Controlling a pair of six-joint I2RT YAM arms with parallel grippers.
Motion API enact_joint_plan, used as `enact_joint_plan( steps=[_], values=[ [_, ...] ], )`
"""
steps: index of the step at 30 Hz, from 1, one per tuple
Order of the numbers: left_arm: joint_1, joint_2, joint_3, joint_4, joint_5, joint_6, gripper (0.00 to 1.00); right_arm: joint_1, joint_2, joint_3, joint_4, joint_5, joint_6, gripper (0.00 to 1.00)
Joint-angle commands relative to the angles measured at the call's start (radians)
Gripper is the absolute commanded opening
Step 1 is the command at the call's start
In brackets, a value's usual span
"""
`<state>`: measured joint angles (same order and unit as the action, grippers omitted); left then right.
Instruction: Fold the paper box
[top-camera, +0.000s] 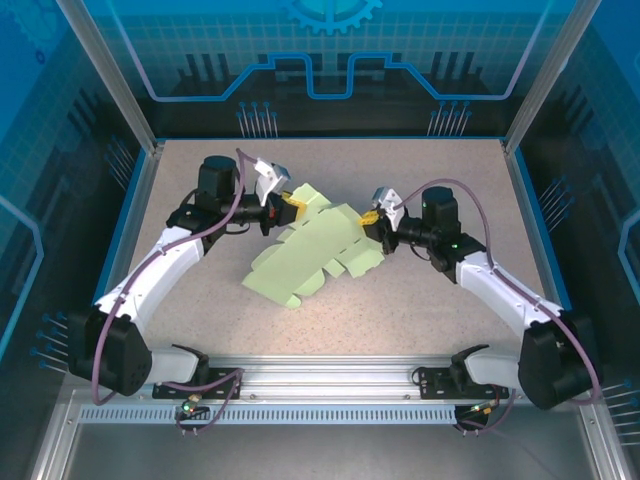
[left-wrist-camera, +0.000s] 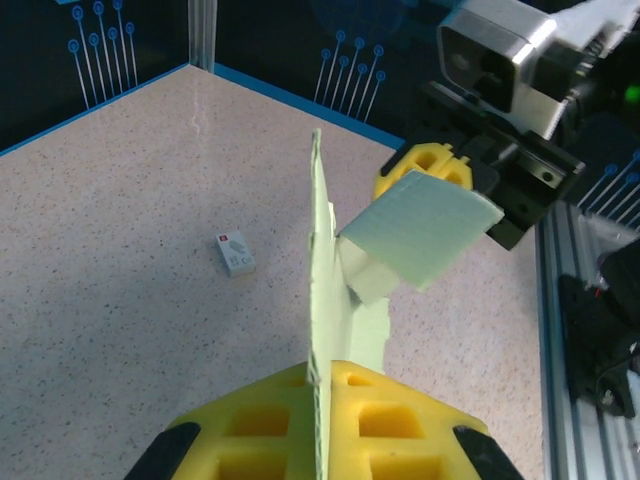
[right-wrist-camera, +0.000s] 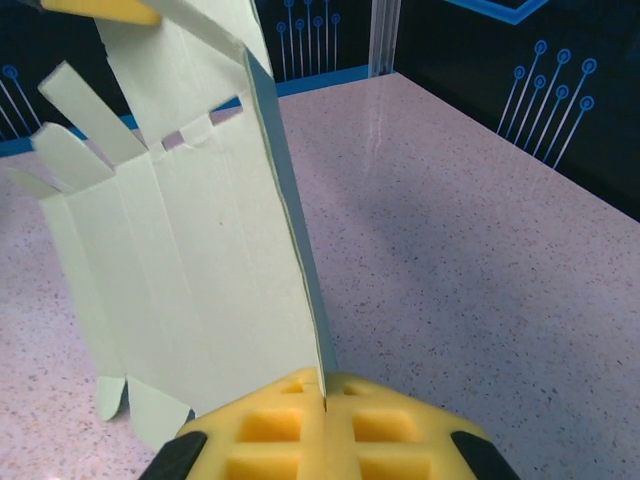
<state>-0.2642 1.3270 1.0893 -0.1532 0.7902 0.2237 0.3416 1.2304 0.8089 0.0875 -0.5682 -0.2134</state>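
The paper box is a pale green die-cut sheet with flaps, lifted at its far edge and slanting down to the table toward the near left. My left gripper is shut on its far left corner. In the left wrist view the yellow fingers pinch the sheet edge-on at the left gripper. My right gripper is shut on the far right edge. In the right wrist view the right gripper clamps the upright sheet. A bent flap sits by the right gripper's fingers.
A tiny white tag lies on the speckled table left of the sheet. Blue enclosure walls ring the table on three sides. An aluminium rail with both arm bases runs along the near edge.
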Motion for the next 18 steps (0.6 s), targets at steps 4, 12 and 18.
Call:
enact_joint_plan(
  steps=[4, 12, 18],
  values=[
    [0.014, -0.018, -0.027, 0.142, 0.026, -0.228, 0.0, 0.011, -0.067, 0.139, -0.255, -0.073, 0.039, 0.07],
    [0.026, -0.024, -0.074, 0.279, 0.171, -0.346, 0.0, -0.052, -0.105, 0.052, -0.108, -0.246, 0.045, 0.17],
    [0.032, -0.034, -0.08, 0.282, 0.185, -0.363, 0.0, -0.066, -0.098, 0.027, -0.069, -0.243, 0.038, 0.19]
  ],
)
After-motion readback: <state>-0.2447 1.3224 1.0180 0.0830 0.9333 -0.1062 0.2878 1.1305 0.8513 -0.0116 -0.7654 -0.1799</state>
